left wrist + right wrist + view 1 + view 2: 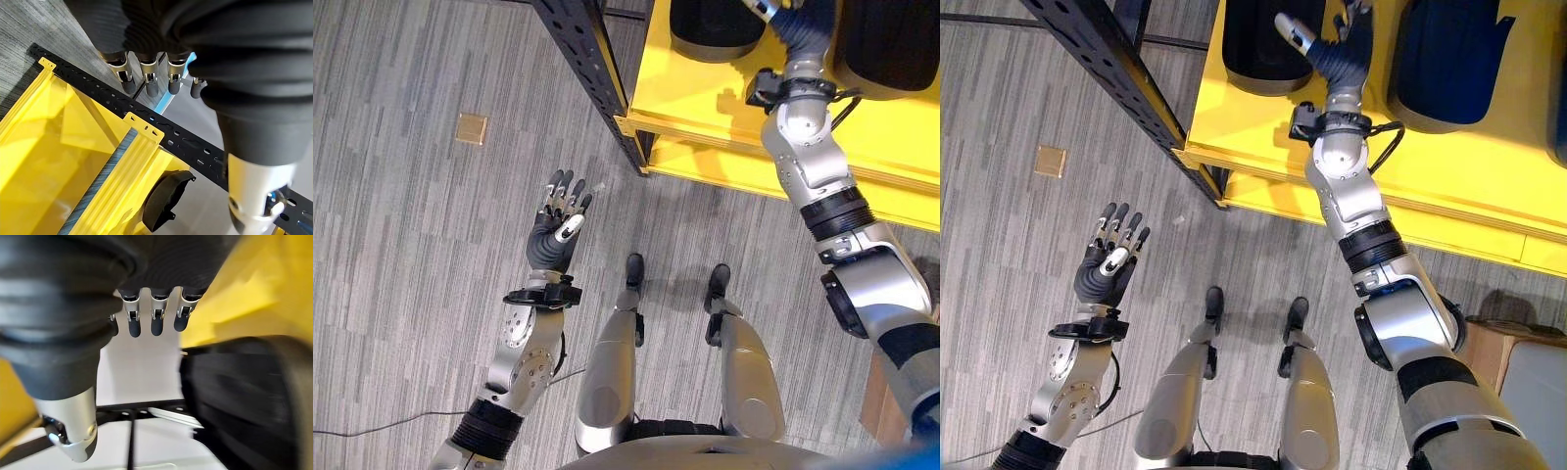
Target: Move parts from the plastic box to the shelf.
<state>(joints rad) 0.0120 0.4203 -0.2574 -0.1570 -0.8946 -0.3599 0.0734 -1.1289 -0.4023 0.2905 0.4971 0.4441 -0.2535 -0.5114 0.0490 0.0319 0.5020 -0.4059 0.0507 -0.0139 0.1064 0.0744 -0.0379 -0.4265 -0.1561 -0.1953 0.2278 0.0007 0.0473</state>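
While the left hand (1107, 269) hung over the grey floor (411, 245) with fingers straight and empty, the right hand (1340, 44) reached over the yellow shelf (1449, 162), fingers released, between 2 black parts (1258, 44) resting there.

My left hand (558, 230) hangs over the grey carpet floor (401, 245), fingers straight and spread apart, holding nothing, well apart from the yellow shelf (705, 108). My right arm (813, 147) lies across that shelf's front edge, reaching between two dark parts (715, 29) on its board. A black perforated post (587, 59) stands at the shelf's corner. A small tan square (471, 127) sits on the floor, away from the shelf.
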